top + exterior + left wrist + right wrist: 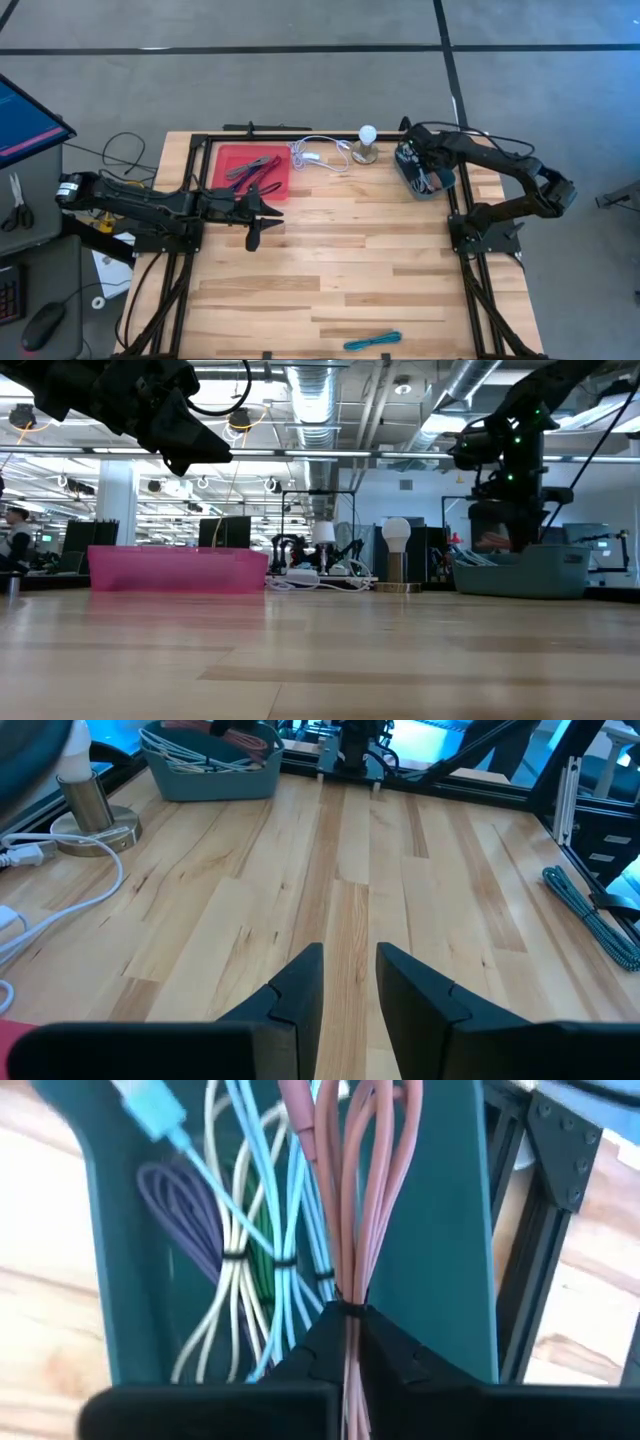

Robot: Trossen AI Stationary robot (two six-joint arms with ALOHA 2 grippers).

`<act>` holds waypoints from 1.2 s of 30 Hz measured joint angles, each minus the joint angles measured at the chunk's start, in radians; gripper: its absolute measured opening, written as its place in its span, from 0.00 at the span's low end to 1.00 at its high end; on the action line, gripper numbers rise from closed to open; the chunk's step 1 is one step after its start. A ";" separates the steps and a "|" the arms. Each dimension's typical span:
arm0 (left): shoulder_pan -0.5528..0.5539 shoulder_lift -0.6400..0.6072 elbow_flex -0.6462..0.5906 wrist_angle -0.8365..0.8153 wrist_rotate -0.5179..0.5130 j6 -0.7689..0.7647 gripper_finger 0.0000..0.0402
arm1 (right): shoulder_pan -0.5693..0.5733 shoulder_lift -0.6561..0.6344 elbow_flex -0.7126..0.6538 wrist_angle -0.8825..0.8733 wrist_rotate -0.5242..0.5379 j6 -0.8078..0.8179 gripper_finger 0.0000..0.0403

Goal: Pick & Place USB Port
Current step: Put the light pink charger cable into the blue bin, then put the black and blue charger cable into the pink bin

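We note the left gripper [252, 238] high over bare table [330, 280] just in front of the red tray [225, 160], its fingers [300, 985] parted by a narrow gap and holding nothing. The tray carries a few coiled cables [255, 172]. Next along the far edge lies a white cord [318, 155], then a bulb [368, 133] on its round base. A teal cable [372, 342] lies alone at the near edge, well apart from everything else.

Further right stands the teal bin [438, 185] of coiled cables — blue [290, 1200], cream [232, 1230], purple [180, 1210]. The right gripper [350, 1335] reaches down into this bin and is clenched on the pink cable [350, 1190] at its tie. That bundle hangs straight between the fingers, inside the bin — touching the other coils beside it.
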 joint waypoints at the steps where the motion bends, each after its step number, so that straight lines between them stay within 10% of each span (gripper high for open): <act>1: 0.000 0.000 0.000 0.000 0.000 0.000 0.24 | 0.000 0.000 0.000 0.011 0.002 0.000 0.03; 18: 0.000 0.000 0.000 0.000 0.000 0.000 0.24 | 0.032 -0.002 0.060 -0.042 -0.058 -0.052 0.46; 36: 0.000 0.000 0.000 0.000 0.000 0.000 0.24 | 0.487 -0.152 0.223 -0.048 -0.202 -0.206 0.32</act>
